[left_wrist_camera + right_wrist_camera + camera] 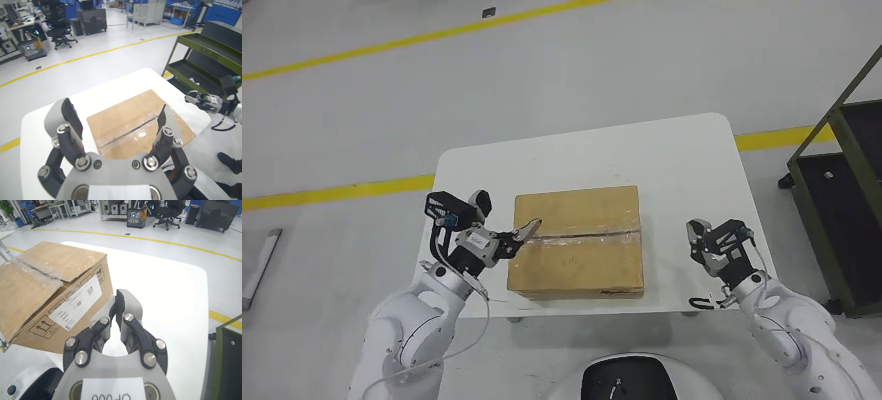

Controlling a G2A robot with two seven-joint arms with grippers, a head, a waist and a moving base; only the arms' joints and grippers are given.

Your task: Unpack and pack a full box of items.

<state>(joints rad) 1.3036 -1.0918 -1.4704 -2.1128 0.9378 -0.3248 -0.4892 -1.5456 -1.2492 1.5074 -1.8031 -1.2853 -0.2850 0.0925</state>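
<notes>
Starting close to the robot, at the lower left of the top view, the left end effector (524, 233) has its two fingers wide apart. Its tips sit right at the left edge of the box (577, 240), one over the box top and one just off it, over the desk (672, 160). I cannot tell if they touch the cardboard. At the lower right of the top view, the right end effector (702, 233) has its fingers pressed together with nothing between them. It hangs near the right side of the box, with a strip of white desk between them.

The box sits in the middle of the desk, a bit toward the near edge. Both top flaps are down. Clear tape (587, 234) runs across the top where the flaps meet, and it looks crinkled at the right end. So I think the job is only at its start: the box has to be opened, the things inside taken out, then all put back.
</notes>
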